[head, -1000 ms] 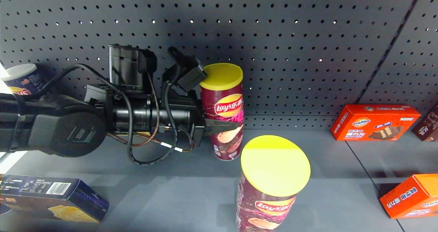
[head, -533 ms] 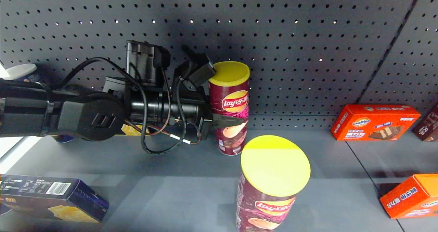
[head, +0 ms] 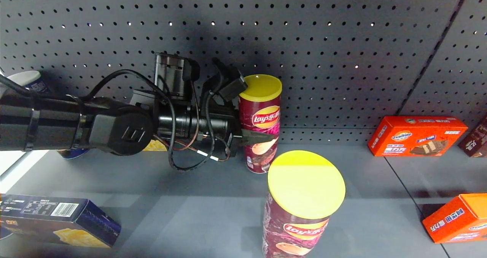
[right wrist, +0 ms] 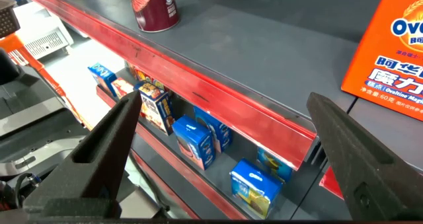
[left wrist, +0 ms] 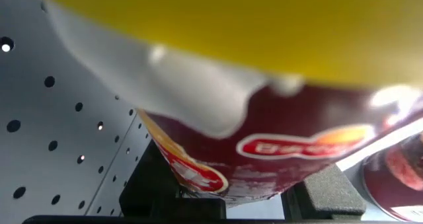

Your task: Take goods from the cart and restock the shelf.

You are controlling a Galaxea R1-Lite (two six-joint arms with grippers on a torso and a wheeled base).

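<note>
1. Canister (head: pixel 261 98), a maroon cylinder with a yellow lid, is upright at the back of the grey shelf (head: pixel 182 212), close to the pegboard (head: pixel 304 41) and pinched by the left gripper (head: pixel 261 136).
2. Left wrist view, up close: matte black pads (left wrist: pixel 327 191) press its glossy sides.
3. Right wrist view: right gripper (right wrist: pixel 225 118) is spread wide over the shelf's red lip (right wrist: pixel 218 102).

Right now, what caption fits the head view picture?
Left gripper, jaws shut on a yellow-lidded chip can, by the shelf's pegboard.
</note>
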